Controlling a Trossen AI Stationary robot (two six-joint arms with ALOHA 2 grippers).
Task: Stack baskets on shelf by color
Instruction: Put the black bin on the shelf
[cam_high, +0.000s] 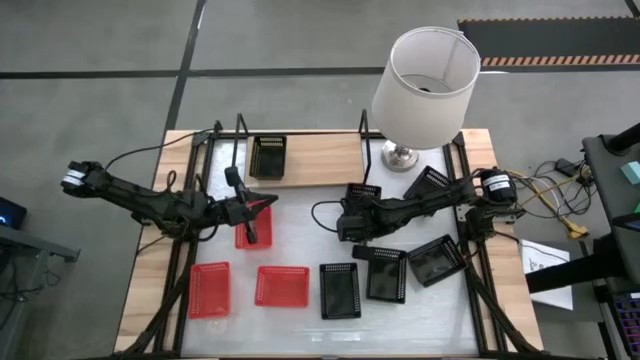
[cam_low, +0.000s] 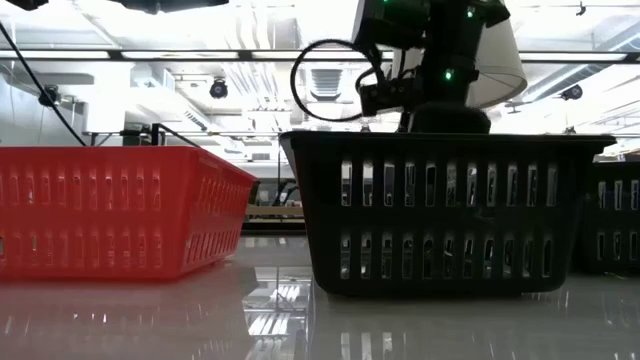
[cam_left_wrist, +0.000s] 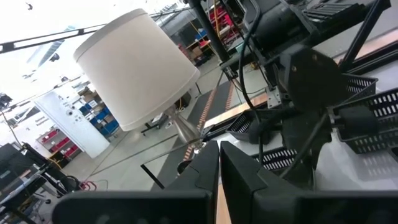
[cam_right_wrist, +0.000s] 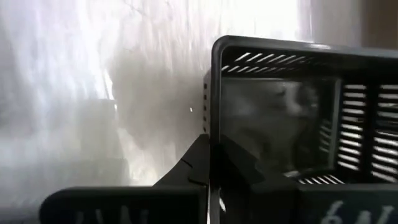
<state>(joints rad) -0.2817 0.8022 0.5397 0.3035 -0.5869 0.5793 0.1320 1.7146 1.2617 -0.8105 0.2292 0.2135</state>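
The right gripper (cam_right_wrist: 211, 180) is closing its fingers on the rim of a black basket (cam_right_wrist: 298, 112) near the middle of the surface (cam_high: 300, 240); the left gripper (cam_high: 262, 207) is empty above a red basket (cam_high: 253, 228) on the surface, fingers pinched shut; another black basket (cam_high: 267, 156) is sitting on the shelf (cam_high: 320, 160) at its left end; a lamp (cam_high: 425, 85) is standing at the shelf's right end

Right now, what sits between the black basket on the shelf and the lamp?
Only bare light-wood shelf between the black basket and the lamp, seen from the high view.
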